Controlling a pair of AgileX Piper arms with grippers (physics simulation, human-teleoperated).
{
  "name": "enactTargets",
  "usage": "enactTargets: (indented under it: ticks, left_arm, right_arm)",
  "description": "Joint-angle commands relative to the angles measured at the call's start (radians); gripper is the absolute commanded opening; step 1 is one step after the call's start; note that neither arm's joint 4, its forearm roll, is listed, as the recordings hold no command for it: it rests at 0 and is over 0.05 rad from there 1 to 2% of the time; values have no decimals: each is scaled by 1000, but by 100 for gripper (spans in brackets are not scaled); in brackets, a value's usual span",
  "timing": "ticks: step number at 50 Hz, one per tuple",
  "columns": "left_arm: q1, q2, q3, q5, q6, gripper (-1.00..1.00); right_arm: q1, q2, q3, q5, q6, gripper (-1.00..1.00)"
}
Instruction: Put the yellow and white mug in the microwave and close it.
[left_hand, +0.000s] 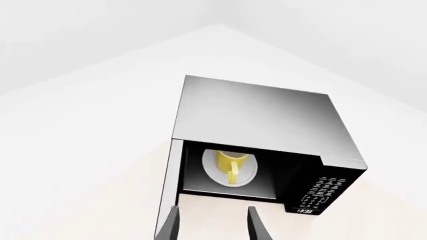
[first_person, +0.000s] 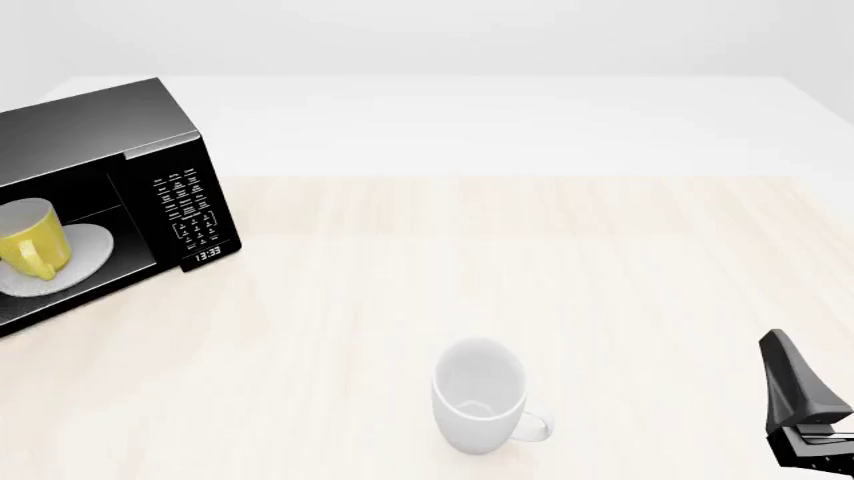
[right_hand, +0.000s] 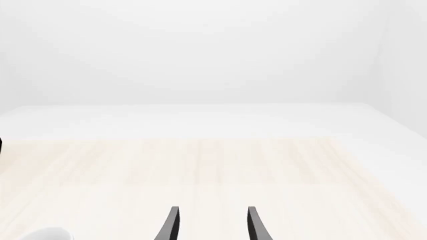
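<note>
The yellow and white mug stands on the white round plate inside the black microwave at the table's far left. In the left wrist view the mug sits in the open cavity of the microwave, whose door stands open. My left gripper is open and empty, a little in front of the opening. My right gripper is open and empty over bare table; its arm shows at the front right edge.
A larger all-white mug stands on the table near the front middle, its rim just showing in the right wrist view. The microwave keypad and display face the table's middle. The light wooden table stretches to the right.
</note>
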Motion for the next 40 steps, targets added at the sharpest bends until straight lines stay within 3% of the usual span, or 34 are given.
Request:
enactTargets:
  ticks: [1, 40]
  left_arm:
    - [67, 16, -9, -6, -1, 100]
    - [281, 96, -22, -55, -23, 100]
  right_arm:
    - [0, 0, 0, 0, 0, 100]
    - [0, 0, 0, 0, 0, 100]
